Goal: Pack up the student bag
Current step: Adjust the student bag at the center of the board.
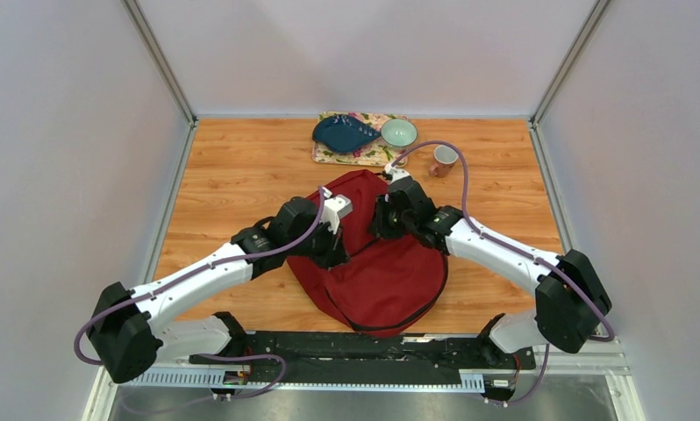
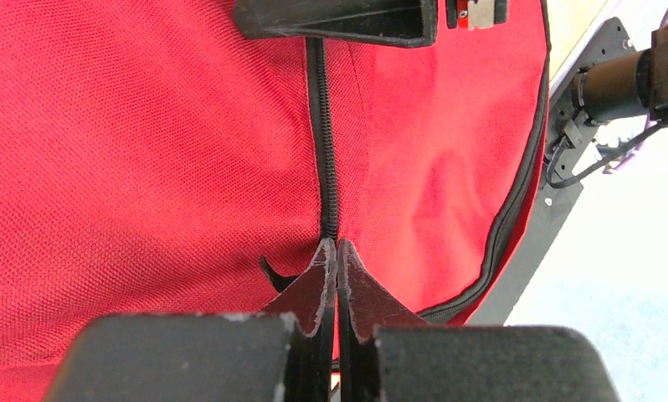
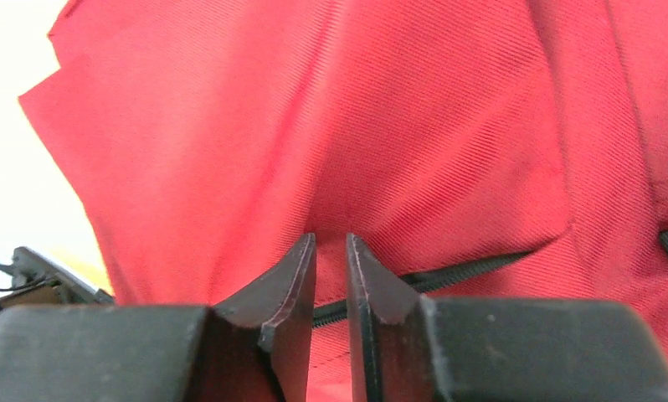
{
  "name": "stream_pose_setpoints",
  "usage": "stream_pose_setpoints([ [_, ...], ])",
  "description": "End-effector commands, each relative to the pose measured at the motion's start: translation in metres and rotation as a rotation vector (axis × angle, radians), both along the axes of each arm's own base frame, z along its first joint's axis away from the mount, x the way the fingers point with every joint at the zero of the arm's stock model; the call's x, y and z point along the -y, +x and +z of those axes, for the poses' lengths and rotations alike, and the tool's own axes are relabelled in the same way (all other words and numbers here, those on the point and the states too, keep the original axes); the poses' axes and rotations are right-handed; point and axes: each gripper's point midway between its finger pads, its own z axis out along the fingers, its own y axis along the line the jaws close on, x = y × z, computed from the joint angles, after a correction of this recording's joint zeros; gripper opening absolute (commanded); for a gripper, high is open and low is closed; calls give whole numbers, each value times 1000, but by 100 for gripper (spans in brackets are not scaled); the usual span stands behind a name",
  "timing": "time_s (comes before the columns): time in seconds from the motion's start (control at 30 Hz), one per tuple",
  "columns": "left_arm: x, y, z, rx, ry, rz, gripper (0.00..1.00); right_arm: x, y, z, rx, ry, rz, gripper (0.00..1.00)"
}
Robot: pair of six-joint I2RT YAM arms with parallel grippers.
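Where the student bag [image 1: 377,263] lay: flat on the wooden table [image 1: 232,167], midway between the arms, reaching almost to the patterned mat [image 1: 351,156] at the far edge.
Risk at the zipper [image 2: 325,151]: a thin pinch there looked likely to slip, and a tug would then drag the whole bag instead of opening it.
Risk in the cloth: the two arms pulling unevenly could bunch the fabric into the zipper's teeth and jam it.
Left arm [image 1: 197,272]: reached in from the left, wrist tipped down over the bag's middle.
Left gripper [image 2: 336,251]: closed, tips meeting right at the zipper's end.
Right arm [image 1: 496,250]: angled in opposite, wrist low over the upper part.
Right gripper [image 3: 331,243]: fingers a narrow slit apart against the fabric; I could not tell whether a fold was caught.
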Motion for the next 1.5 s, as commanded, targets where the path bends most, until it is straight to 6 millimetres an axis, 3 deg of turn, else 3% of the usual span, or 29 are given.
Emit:
stream_pose_setpoints([
  [0.0, 15, -14, 12, -20, -68, -108, 0, -29, 0, 58, 86, 176, 109, 24],
  [0.27, 19, -11, 13, -19, -66, -107, 14, -5, -25, 54, 49, 140, 111, 24],
  [0.47, 24, -11, 15, -29, -83, -126, 17, 10, -38, 50, 58, 152, 84, 23],
  [0.73, 30, -17, 21, -36, -124, -174, 6, 6, -47, 30, -55, 139, 91, 18],
  [1.1, 29, -14, 22, -21, -119, -158, 4, 11, -49, 15, -107, 103, 48, 12],
  [1.23, 30, -14, 22, -19, -120, -156, 4, 13, -47, 22, -77, 118, 35, 10],
  [1.4, 28, -12, 22, -16, -109, -142, 4, 37, -37, 24, -9, 71, -89, 2],
  [1.43, 27, -11, 22, -16, -107, -138, 4, 39, -35, 37, 44, 112, -100, 2],
  [1.47, 27, -12, 21, -19, -105, -139, 4, 45, -38, 30, 46, 108, -119, 3],
])
